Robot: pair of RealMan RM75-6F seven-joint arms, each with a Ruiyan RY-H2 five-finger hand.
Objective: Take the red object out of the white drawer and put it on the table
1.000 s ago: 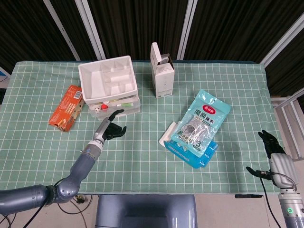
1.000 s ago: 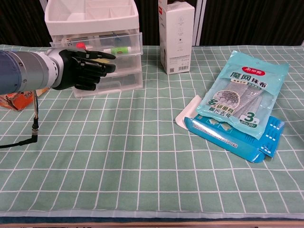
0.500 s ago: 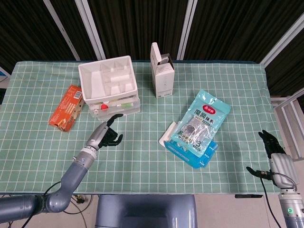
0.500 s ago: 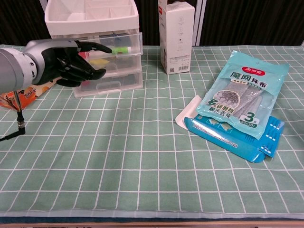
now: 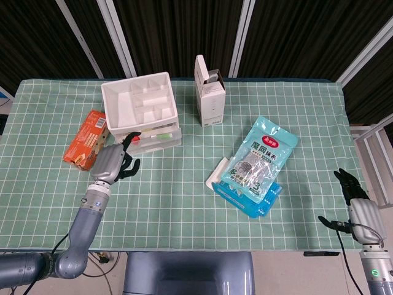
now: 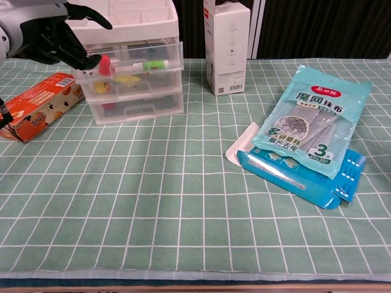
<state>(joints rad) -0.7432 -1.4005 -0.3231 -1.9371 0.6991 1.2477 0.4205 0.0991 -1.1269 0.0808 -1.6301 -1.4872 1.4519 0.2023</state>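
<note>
The white drawer unit [image 6: 131,73] stands on the green checked table [image 5: 184,196], its top drawer pulled partly out; the red object [image 6: 105,64] lies in that top drawer near its left front corner, beside a green-capped item [image 6: 151,63]; in the head view the left hand [image 5: 112,163] hovers just in front of the unit's left corner, fingers spread and holding nothing; in the chest view its fingertips [image 6: 91,59] reach the drawer's left end, just beside the red object, though contact cannot be made out; an orange packet [image 5: 86,139] lies left of the unit; the right hand [image 5: 356,200] hovers over the table's front right corner, fingers apart, empty; a white carton [image 5: 209,92] stands behind, and a teal pouch [image 5: 261,160] lies across a blue box [image 6: 299,177].
</note>
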